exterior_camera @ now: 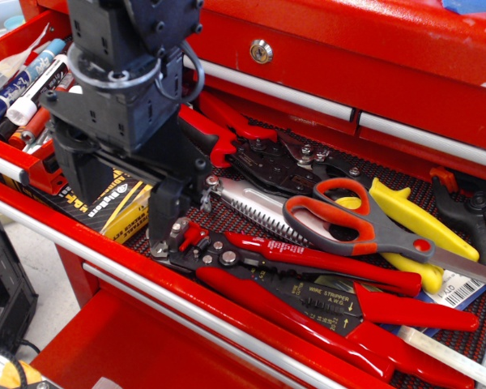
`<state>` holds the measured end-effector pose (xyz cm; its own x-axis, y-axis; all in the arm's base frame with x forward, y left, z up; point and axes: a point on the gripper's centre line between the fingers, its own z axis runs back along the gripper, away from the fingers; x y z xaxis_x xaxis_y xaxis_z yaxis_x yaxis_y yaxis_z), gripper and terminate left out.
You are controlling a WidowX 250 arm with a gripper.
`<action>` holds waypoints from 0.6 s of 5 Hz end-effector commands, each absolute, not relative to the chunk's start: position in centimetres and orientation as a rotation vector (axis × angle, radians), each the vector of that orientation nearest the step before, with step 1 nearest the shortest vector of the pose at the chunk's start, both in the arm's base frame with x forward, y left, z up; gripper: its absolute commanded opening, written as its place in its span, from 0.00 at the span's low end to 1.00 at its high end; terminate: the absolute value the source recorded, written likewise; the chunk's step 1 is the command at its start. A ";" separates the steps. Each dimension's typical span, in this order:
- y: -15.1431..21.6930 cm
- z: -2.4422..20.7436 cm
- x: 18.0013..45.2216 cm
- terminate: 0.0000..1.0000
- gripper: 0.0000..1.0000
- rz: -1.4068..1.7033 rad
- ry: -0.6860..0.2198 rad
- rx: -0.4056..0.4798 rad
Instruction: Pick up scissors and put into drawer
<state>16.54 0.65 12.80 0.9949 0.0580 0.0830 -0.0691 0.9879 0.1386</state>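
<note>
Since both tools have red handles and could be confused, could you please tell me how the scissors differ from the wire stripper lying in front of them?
The red-orange and grey loop-handled scissors have closed finger loops; the red-handled wire stripper has long straight grips. The scissors end in plain steel blades pointing right; the wire stripper has a black toothed head with printed white lettering, pointing left. The scissors lie on top of yellow-handled pliers; the wire stripper lies nearer the drawer's front edge. Both lie flat in the open drawer.

You see: scissors ×1 | red wire stripper ×1 | yellow-handled pliers ×1 | markers ×several
</note>
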 end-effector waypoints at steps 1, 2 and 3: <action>0.6 12.8 16.5 0.00 1.00 0.064 -0.079 0.142; -4.3 14.2 18.6 0.00 1.00 0.327 0.035 -0.089; -8.6 14.6 20.5 0.00 1.00 0.578 0.055 -0.161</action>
